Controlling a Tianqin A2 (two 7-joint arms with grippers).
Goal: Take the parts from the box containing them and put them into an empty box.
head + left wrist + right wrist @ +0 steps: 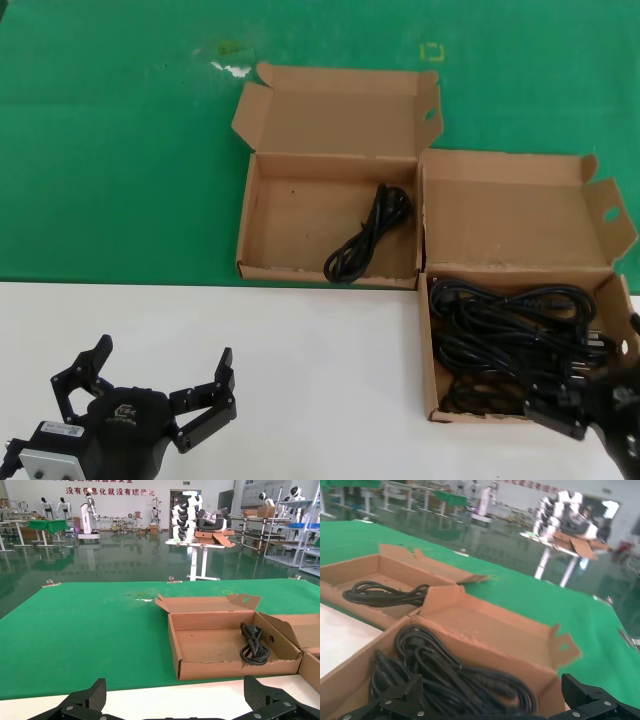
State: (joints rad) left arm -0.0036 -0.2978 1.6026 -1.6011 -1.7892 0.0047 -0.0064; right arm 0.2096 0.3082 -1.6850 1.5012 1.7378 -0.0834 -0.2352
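Two open brown cardboard boxes stand side by side. The right box (428, 350) (350, 675) holds a pile of black power cords (500, 320) (435, 665). The left box (300, 275) (225, 669), with whitish chips on its front rim, holds one looped cord (370, 235) (254, 645) (380, 594) by its right wall. My right gripper (595, 385) (495, 700) is open, low over the pile at the right box's front right corner, with cords between its spread fingers. My left gripper (160, 360) (176, 695) is open and holds nothing, over the white table at the front left.
Both lids (330, 115) (505, 210) lie open at the back. The left box lies on a green mat (110, 150) that meets the white tabletop (300, 380) at its front. Beyond the table's far edge, a workshop with other robots and tables shows.
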